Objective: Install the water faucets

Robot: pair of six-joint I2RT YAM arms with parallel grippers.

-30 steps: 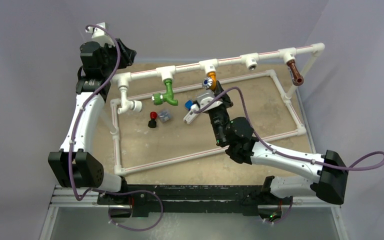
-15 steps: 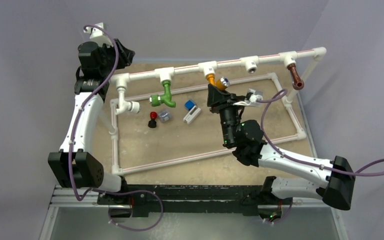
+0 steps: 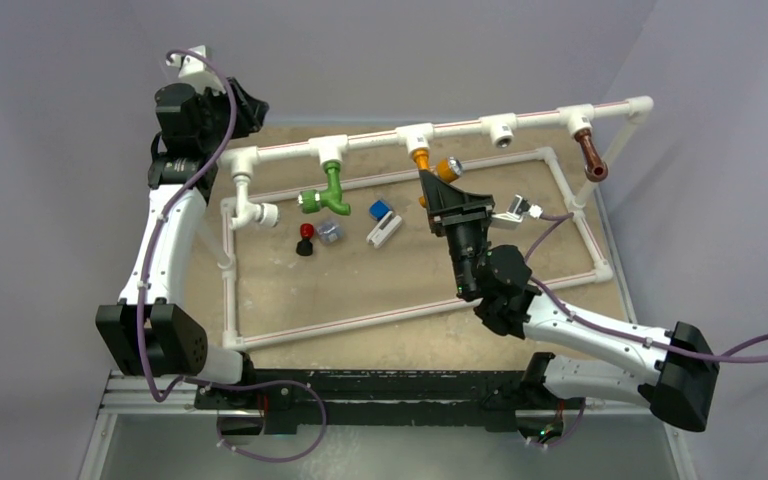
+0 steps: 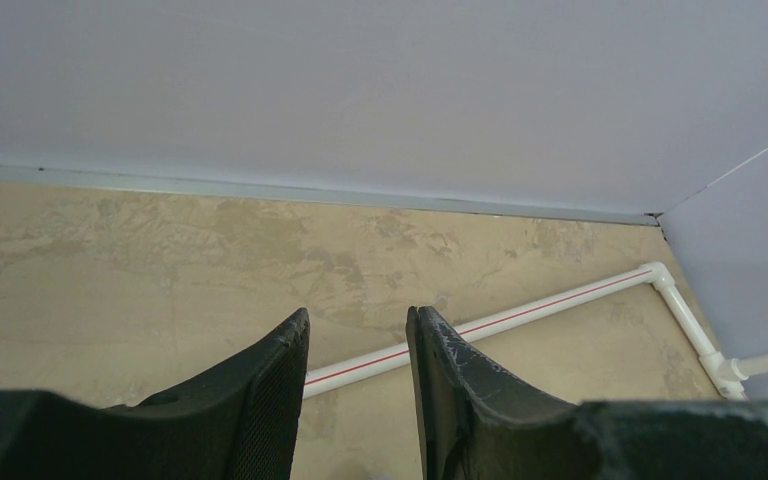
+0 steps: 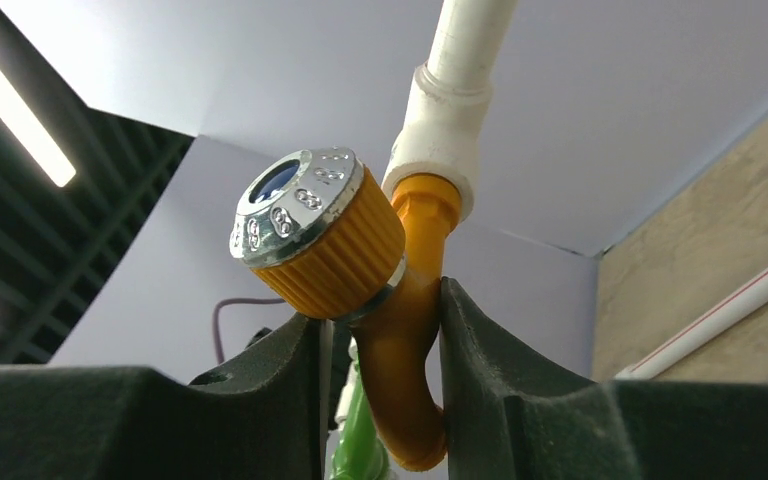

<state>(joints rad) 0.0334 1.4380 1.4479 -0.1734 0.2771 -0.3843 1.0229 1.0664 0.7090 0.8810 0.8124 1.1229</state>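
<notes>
The orange faucet [image 3: 426,163] with its silver round cap [image 3: 449,167] hangs from a white tee on the raised pipe. My right gripper [image 3: 438,182] is shut on its bent body just below the tee. In the right wrist view the fingers [image 5: 480,350] clamp the orange faucet [image 5: 405,340] under the cap [image 5: 295,200]. The green faucet [image 3: 328,192] hangs from the tee to the left and shows behind in the right wrist view [image 5: 360,450]. The brown faucet [image 3: 591,155] hangs at the right end. My left gripper [image 3: 252,106] is open and empty at the back left [image 4: 357,325].
A tee socket [image 3: 502,127] between the orange and brown faucets holds nothing. A red-and-black knob [image 3: 306,238], a small clear piece [image 3: 329,233] and a blue-and-white part [image 3: 382,222] lie on the board inside the floor pipe frame [image 3: 570,185]. A white elbow socket [image 3: 258,212] hangs at the left.
My right wrist has rolled, turning the orange faucet in its tee; the silver cap has gone from the lower left to the right side. The left arm has not moved.
</notes>
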